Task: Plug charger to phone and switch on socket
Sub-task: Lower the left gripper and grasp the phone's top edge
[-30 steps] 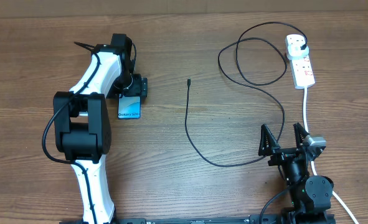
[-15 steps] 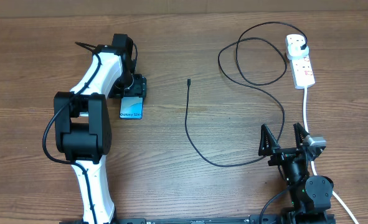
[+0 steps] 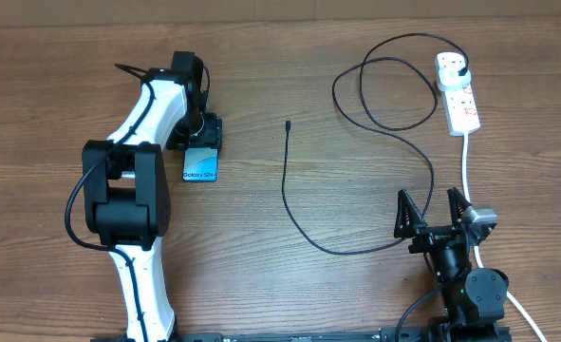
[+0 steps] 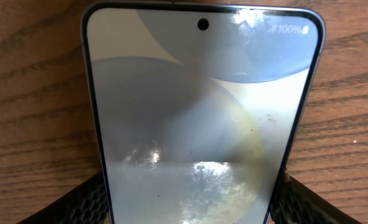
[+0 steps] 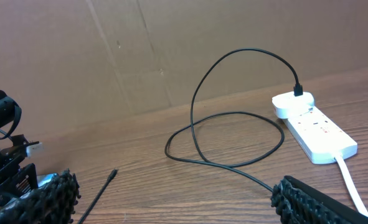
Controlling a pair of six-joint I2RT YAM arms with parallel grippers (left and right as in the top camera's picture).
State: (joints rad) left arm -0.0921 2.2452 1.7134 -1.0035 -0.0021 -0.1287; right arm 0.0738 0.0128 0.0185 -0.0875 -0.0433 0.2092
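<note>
The phone lies flat on the table at the left, its light blue screen up. My left gripper is shut on its far end; in the left wrist view both fingers press the sides of the phone. The charger is a thin black cable, its connector tip lying loose mid-table. Its plug sits in the socket at the back right. My right gripper is open and empty near the front, with the cable tip and socket ahead of its fingers.
The cable loops in a wide coil left of the socket. The socket's thick white cord runs toward the front, passing just right of my right gripper. A brown cardboard wall stands behind the table.
The phone has shifted slightly to the right with my left gripper, then stayed still. The right arm, cable and socket have not moved.
</note>
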